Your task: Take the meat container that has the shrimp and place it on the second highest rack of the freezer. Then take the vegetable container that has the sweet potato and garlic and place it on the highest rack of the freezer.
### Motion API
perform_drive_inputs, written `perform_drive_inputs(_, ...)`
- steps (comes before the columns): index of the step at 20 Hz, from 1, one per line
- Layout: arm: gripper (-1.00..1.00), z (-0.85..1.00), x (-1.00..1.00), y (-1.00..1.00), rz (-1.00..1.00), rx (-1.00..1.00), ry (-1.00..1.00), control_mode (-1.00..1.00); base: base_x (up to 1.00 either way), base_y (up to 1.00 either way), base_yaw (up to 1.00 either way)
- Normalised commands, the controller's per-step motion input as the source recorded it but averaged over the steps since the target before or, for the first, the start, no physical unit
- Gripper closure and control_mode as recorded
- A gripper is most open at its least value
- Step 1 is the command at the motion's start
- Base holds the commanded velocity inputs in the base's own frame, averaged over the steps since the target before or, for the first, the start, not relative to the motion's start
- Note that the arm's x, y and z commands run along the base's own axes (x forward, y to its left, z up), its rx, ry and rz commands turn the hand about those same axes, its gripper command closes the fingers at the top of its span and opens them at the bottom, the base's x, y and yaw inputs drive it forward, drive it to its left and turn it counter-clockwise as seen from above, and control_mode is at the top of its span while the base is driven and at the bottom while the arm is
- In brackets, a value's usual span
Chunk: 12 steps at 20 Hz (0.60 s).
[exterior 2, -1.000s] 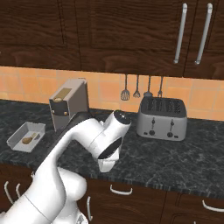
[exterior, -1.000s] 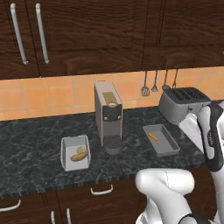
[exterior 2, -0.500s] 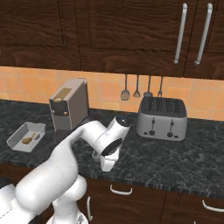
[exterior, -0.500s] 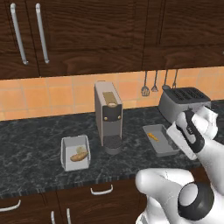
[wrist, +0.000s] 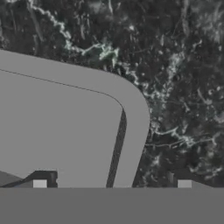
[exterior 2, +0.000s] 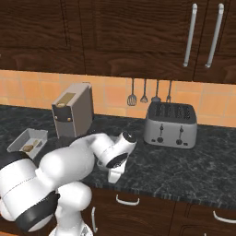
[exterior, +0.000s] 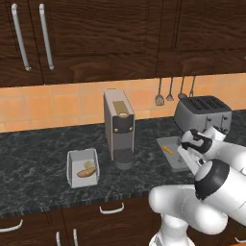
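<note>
The meat container (exterior: 162,142) is a flat grey tray right of the coffee machine, with the small orange shrimp (exterior: 167,149) lying in it. My gripper (exterior: 185,158) hangs open over the tray's right end. In the hand view the gripper (wrist: 111,184) straddles a rounded corner of the tray's rim (wrist: 135,127), one fingertip (wrist: 39,183) over the tray floor and the other over the counter. The vegetable container (exterior: 72,166) holds the tan sweet potato (exterior: 84,172) with pale garlic (exterior: 89,164); it also shows at far left (exterior 2: 38,134). The freezer is out of view.
A grey coffee machine (exterior: 118,127) stands between the two containers. A silver toaster (exterior: 202,113) sits behind the meat container, with utensils (exterior: 169,92) hanging on the tiled wall. Dark cabinets (exterior: 96,33) hang above the black marble counter (exterior: 33,153).
The arm has swung in from the right and lowered the hand over the meat container's right end. The jaws have stayed open; both containers have not moved.
</note>
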Motion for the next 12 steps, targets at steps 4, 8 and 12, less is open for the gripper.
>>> perform_drive_inputs(4, -1.00, -0.50, 0.11, 0.00, -0.10, 0.00, 0.00, -1.00, 0.00, 0.00, 0.00)
perform_drive_inputs(8, 1.00, -0.38, 0.00, 0.08, -0.09, 0.00, 0.00, -1.00, 0.00, 0.00, 0.00)
perform_drive_inputs(12, 1.00, -0.11, -0.18, 0.07, -0.13, 0.00, -0.07, -1.00, 0.00, 0.00, 0.00)
